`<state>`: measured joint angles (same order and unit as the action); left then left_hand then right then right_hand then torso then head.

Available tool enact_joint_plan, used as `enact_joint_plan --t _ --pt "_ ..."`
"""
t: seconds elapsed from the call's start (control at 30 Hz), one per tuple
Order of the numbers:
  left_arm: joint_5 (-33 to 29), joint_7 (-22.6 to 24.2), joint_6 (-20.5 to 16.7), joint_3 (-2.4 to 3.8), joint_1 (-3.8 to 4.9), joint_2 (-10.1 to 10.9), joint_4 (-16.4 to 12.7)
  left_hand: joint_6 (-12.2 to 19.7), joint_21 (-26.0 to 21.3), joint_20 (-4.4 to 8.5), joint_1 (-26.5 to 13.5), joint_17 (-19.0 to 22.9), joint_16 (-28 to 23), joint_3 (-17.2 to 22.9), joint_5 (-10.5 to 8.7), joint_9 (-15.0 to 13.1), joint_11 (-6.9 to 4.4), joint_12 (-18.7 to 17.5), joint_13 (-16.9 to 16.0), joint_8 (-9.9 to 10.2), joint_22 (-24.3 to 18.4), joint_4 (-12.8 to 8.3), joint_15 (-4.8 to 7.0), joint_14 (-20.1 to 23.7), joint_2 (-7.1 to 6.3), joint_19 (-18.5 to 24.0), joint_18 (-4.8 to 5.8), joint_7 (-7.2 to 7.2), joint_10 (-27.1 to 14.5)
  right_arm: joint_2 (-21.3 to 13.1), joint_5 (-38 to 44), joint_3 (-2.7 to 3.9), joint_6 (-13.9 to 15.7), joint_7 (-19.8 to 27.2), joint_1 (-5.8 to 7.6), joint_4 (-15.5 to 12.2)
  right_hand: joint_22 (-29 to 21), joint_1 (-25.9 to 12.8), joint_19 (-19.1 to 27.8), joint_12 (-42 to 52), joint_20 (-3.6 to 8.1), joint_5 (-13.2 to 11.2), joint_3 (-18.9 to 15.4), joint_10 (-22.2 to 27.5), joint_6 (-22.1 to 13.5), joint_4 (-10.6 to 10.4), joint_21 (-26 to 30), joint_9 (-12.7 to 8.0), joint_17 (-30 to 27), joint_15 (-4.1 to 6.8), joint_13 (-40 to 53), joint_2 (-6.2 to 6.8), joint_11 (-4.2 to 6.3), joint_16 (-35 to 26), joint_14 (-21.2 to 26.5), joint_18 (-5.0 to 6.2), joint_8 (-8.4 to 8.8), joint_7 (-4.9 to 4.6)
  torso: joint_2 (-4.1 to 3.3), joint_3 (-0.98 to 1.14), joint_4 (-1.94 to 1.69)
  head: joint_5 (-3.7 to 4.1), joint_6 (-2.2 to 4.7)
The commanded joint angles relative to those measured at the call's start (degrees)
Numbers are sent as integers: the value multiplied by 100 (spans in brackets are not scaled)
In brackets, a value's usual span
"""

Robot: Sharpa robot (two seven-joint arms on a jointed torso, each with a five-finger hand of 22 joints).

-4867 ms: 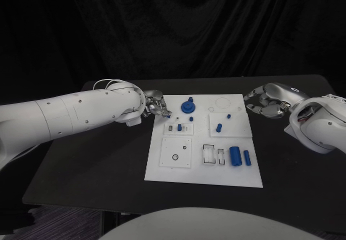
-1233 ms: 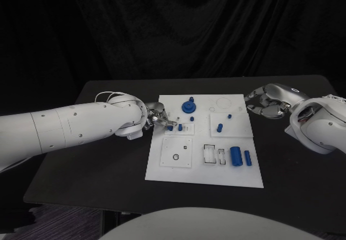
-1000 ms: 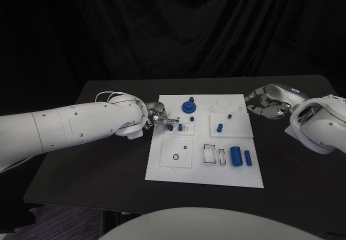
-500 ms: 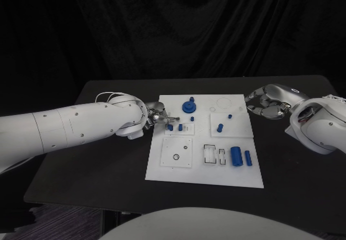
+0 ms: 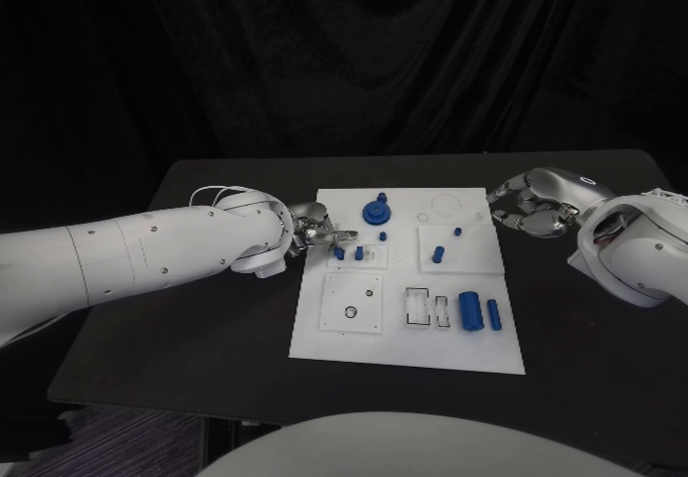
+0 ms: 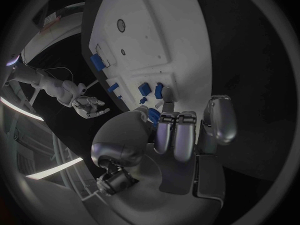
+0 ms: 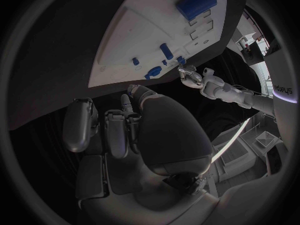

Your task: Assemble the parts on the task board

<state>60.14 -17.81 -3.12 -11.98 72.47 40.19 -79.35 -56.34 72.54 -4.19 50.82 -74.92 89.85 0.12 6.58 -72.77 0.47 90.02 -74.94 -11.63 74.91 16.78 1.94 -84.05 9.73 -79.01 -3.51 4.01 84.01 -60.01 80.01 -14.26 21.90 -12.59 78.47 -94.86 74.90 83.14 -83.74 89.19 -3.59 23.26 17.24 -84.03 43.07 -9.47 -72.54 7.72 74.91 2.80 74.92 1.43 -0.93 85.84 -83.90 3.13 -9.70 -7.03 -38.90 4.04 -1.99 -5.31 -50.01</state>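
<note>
Two hands at the white task board (image 5: 408, 343) on the black table (image 5: 187, 328).
Head view: left hand (image 5: 315, 238) at the board's left edge beside a small blue peg (image 5: 340, 253); whether it grips the peg cannot be told. Right hand (image 5: 531, 204) curled, holding nothing, off the far right corner.
Left wrist view: fingertips (image 6: 167, 105) touch the board near blue pegs (image 6: 145, 89).
Right wrist view: fingers (image 7: 115, 130) curled in, apart from the board.

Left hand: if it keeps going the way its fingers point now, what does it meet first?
Probably the small blue parts on the task board, just ahead of the left hand. The left wrist view shows its fingertips about at them; whether they touch is unclear.
</note>
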Motion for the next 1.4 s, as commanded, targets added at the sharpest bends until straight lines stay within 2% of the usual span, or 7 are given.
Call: enact_joint_plan --t 0.03,0.77,0.93,1.1,1.3,1.37,1.4 --pt "-18 153 -67 -16 -34 -13 -2 -9 30 2 12 -1508 15 -38 41 -34 -39 -2 -1506 -55 943 1 41 -595 65 -43 -78 -32 599 -3 13 4 -36 -84 -12 -2 995 -60 38 -24 10 33 27 -451 42 -3 11 -9 1139 -10 1374 -9 -27 -29 -492 72 31 -6 2 2 2 -1 1" --pt "-18 633 -559 -16 -39 64 -14 164 57 53 296 -1508 15 -197 179 -334 -82 -2 -1506 -346 956 -15 86 -595 181 -87 -68 -72 599 -15 13 4 -21 -76 -13 0 995 -75 37 -27 8 31 39 -448 46 -3 12 -15 1138 -12 1372 -7 -28 -30 -492 72 34 -7 5 3 -1 5 1" --pt "182 1539 -1252 -15 -34 174 -52 357 114 54 1220 -1508 15 -147 667 -301 -84 -2 -1506 -292 978 -152 85 -595 -221 -122 -51 -72 599 -44 13 4 -7 -78 -13 -10 995 -75 37 -27 8 31 39 -448 46 -3 12 -15 1138 -12 1372 -7 -28 -30 -492 72 34 -7 1 2 2 28 1" --pt "327 2575 -1508 -14 68 239 -50 601 -215 -39 2197 -1508 15 -26 672 62 50 -14 -1496 20 893 -13 -40 -595 -469 201 -104 62 585 -59 13 4 2 -92 -11 -14 989 -78 45 -45 8 31 43 -423 48 -1 34 -16 1126 -12 1348 -6 -29 -44 -488 76 35 -7 1 -1 5 45 1" --pt "550 3594 -1098 -14 347 134 130 1448 -1335 -258 3528 -67 -711 250 437 2 299 -1951 -170 10 600 -59 -302 1154 -626 1437 -276 269 -1839 -69 13 4 31 -93 -10 -17 970 -88 70 -114 6 33 58 -328 52 1 99 -21 1091 -14 1262 -3 -29 -86 -475 90 37 -6 4 0 2 72 1" --pt "927 3754 -862 -14 420 53 220 1880 -1736 -385 3721 404 -1008 394 -24 176 547 -4326 1241 112 504 -22 -519 1853 -680 1946 -297 234 -4525 -69 13 4 50 -86 -10 -20 956 -101 90 -208 5 34 89 -208 58 9 150 -30 1068 -15 1150 2 -28 -116 -465 100 42 -6 4 4 3 88 1" --pt "1065 3800 -798 -14 435 18 256 2023 -1740 -400 3771 523 -1079 487 -171 223 514 -4866 1602 116 507 -38 -516 2054 -708 2002 -306 258 -4992 -68 13 4 58 -81 -10 -19 955 -103 91 -230 5 34 95 -180 60 11 154 -32 1062 -15 1124 2 -28 -123 -463 100 43 -5 5 6 7 85 1"
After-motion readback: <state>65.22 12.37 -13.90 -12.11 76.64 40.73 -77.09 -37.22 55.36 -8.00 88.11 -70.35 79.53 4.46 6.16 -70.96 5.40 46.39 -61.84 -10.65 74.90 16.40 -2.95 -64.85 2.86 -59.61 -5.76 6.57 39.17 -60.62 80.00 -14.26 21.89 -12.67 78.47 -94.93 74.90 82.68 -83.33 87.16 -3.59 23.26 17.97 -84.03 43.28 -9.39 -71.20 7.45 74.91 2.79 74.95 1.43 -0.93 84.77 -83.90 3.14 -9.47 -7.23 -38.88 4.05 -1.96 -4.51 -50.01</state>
